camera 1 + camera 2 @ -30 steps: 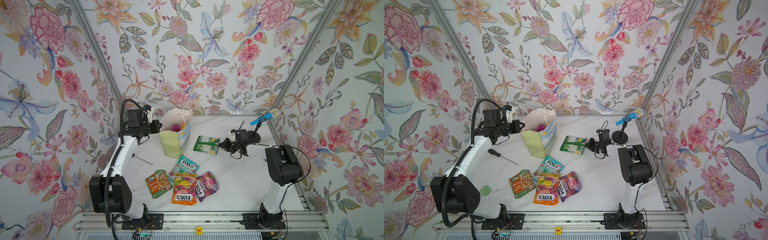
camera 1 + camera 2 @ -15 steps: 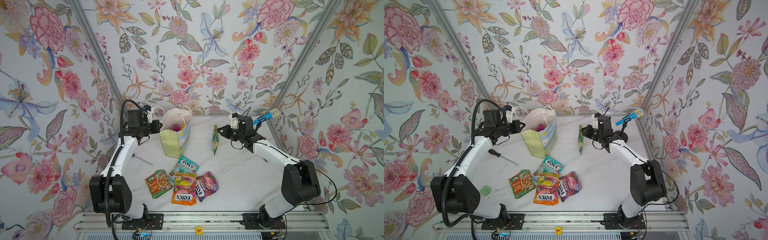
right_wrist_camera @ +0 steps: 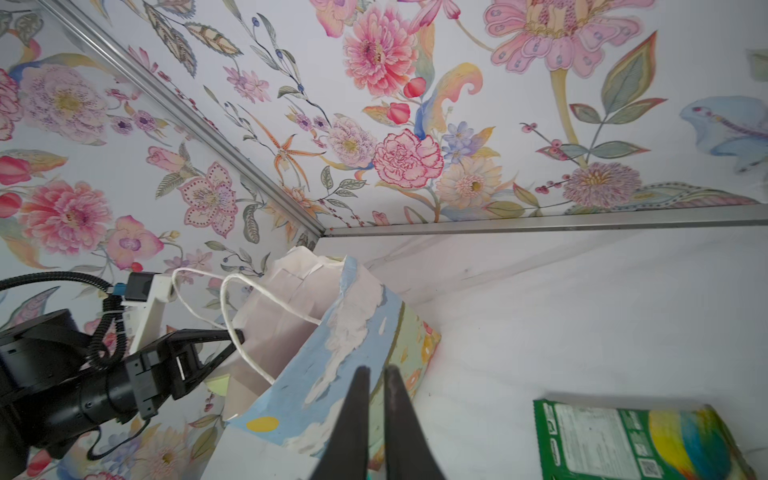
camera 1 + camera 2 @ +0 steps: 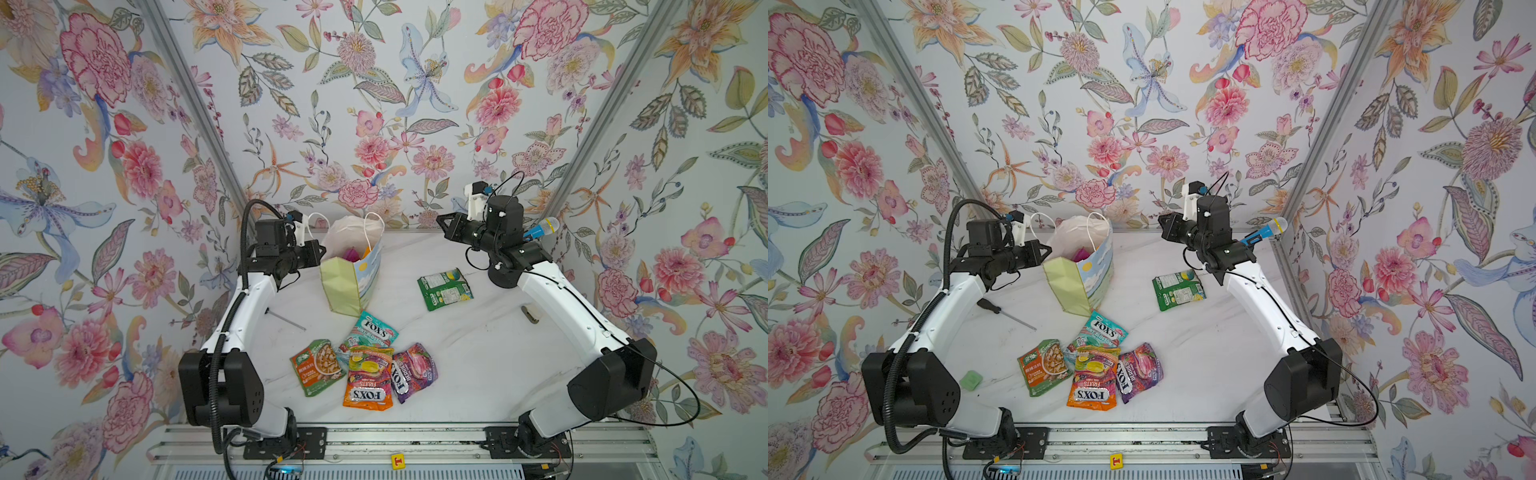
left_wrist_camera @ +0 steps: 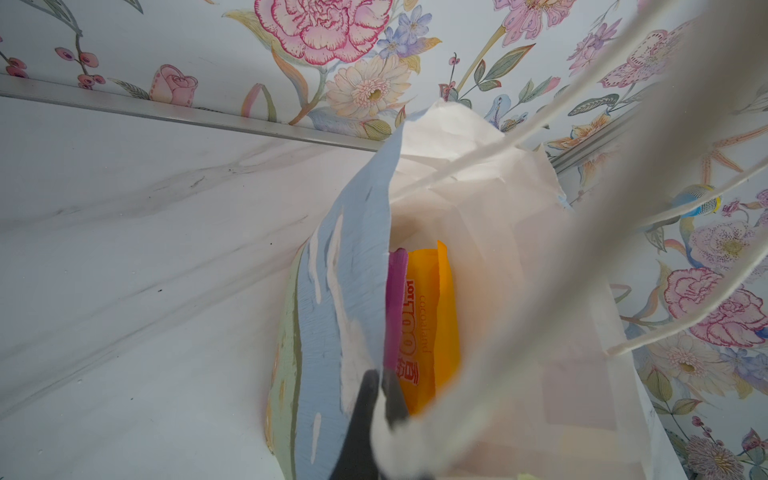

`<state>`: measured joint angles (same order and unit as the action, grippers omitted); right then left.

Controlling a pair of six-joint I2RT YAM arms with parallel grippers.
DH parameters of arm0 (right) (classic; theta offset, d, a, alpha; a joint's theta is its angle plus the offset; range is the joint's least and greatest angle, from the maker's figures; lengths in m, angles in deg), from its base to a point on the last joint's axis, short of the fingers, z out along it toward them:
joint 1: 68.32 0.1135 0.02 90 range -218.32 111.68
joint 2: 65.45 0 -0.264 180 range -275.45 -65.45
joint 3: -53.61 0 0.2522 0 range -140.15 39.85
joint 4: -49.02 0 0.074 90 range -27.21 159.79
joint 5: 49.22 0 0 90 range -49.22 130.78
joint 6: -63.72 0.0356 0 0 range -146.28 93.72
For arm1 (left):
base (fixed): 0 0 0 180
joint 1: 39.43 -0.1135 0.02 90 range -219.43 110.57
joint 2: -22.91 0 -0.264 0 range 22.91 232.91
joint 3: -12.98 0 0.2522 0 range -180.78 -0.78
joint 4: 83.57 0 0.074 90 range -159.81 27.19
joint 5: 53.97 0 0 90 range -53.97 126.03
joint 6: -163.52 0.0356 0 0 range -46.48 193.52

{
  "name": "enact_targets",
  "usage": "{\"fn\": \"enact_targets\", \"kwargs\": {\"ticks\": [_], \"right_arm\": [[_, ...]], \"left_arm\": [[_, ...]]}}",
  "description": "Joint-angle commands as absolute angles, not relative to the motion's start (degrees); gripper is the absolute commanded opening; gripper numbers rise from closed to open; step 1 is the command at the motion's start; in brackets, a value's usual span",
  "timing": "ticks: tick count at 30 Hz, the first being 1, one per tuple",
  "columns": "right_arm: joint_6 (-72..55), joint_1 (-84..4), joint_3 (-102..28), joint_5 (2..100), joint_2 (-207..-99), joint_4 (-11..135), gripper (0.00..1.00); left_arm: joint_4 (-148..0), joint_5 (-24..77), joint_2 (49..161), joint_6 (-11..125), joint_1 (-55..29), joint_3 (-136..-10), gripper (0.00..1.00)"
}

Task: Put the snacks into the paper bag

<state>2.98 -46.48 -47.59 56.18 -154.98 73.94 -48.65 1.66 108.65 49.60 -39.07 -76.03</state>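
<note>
Paper bag [image 4: 351, 286] stands upright on the worktop [image 4: 478, 353], mouth open, rope handles up. Inside it, in the left wrist view, a purple packet [image 5: 395, 307] and a yellow packet [image 5: 436, 324] stand on edge against the painted blue wall.

Left gripper [image 4: 322, 251] is at the bag's left rim, jaws closed tight. The view is blurred there, but it looks to be pinching the rim beside a handle.

Right gripper [image 4: 441, 223] hangs in the air right of the bag, higher than its mouth. Jaws are a narrow slit with nothing between them.

Green packet [image 4: 444, 289] lies flat on the worktop right of the bag, apart from that gripper.

In front of the bag, the teal packet [image 4: 371, 330] lies nearest its base. Beyond it are the nut pouch [image 4: 318, 368], orange packet [image 4: 368, 378] and berry packet [image 4: 414, 372], with edges overlapping.
</note>
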Motion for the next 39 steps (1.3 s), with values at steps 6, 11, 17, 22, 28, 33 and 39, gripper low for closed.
{"fn": "enact_targets", "kwargs": {"ticks": [6, 11, 17, 22, 28, 33, 39], "right_arm": [[0.34, -53.88, -32.03, 53.05, -155.49, 78.92, 0.34], [-2.5, -57.05, -29.1, 51.53, -158.79, 78.61, 0.35], [-4.3, -59.68, -32.03, 51.38, -166.88, 78.5, 0.35], [-5.18, -61.49, -34.85, 51.05, -172.5, 78.52, 0.37], [-6.45, -62.87, -36.76, 53.09, -176.24, 78.52, 0.38], [-6.95, -63.04, -38.23, 54.37, -178.47, 78.52, 0.38], [-6.85, -63.05, -39.69, 55.76, -180.67, 78.04, 0.37]], "left_arm": [[-47.72, 0.84, 107.43, 48.91, -39.42, -75.26, 0.0], [-48.23, 0.61, 107.9, 48.47, -39.39, -75.25, 0.0], [-47.49, 1.02, 107.86, 48.84, -39.43, -75.23, 0.0], [-46.53, 1.64, 107.49, 49.29, -39.43, -75.19, 0.0], [-46.69, 1.67, 107.46, 49.24, -39.43, -74.96, 0.0], [-46.65, 1.56, 108.05, 49.18, -39.43, -75.47, 0.0], [-46.26, 1.97, 108.23, 49.27, -39.37, -75.87, 0.0]]}}
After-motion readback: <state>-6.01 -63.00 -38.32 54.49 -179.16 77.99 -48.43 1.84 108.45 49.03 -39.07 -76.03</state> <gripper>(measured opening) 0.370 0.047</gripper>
